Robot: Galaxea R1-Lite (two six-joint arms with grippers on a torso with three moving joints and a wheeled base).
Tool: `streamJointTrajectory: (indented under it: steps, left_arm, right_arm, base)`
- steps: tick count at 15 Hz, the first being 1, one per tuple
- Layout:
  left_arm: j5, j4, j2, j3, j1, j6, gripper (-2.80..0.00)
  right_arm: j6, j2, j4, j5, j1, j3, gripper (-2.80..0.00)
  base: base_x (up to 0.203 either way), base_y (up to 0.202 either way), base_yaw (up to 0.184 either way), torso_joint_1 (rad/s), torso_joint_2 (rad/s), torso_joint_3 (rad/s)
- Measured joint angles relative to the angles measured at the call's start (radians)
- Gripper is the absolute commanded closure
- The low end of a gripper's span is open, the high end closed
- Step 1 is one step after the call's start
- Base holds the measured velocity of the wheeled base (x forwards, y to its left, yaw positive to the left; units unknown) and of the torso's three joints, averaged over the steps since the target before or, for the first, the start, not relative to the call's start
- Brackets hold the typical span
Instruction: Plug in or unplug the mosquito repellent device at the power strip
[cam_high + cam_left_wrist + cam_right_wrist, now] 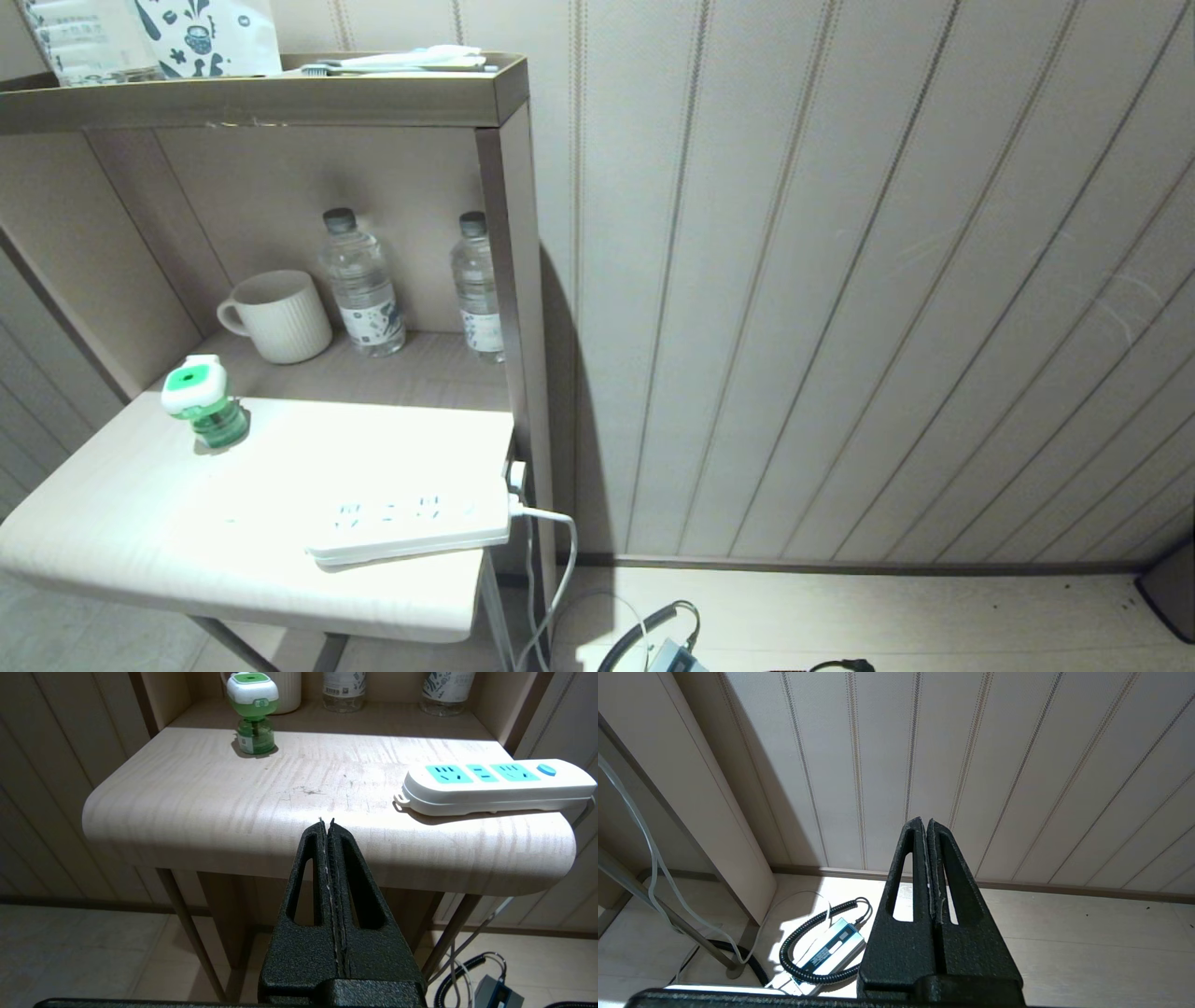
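Pale wood-grain table [140,523], rounded corners, against ribbed wall panelling [840,280]. Mosquito repellent device [203,399] upright at the table's 10 o'clock, unplugged; glossy white power strip [411,527] at 4 o'clock. Left gripper [326,822] and right gripper [923,821] both closed, empty.

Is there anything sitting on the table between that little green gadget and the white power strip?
Nothing: only bare tabletop separates the mosquito repellent device from the power strip, clearest in the left wrist view.
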Motion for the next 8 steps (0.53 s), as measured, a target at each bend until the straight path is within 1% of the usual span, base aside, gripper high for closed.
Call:
streamJointTrajectory:
  steps: [8]
  left_arm:
    - [-0.004,-0.002,0.0,0.0,-0.001,-0.01,0.0]
  right_arm:
    - [0.0,0.0,0.0,0.0,0.0,0.0,0.0]
  base:
    - [0.0,0.0,0.0,0.0,0.0,0.0]
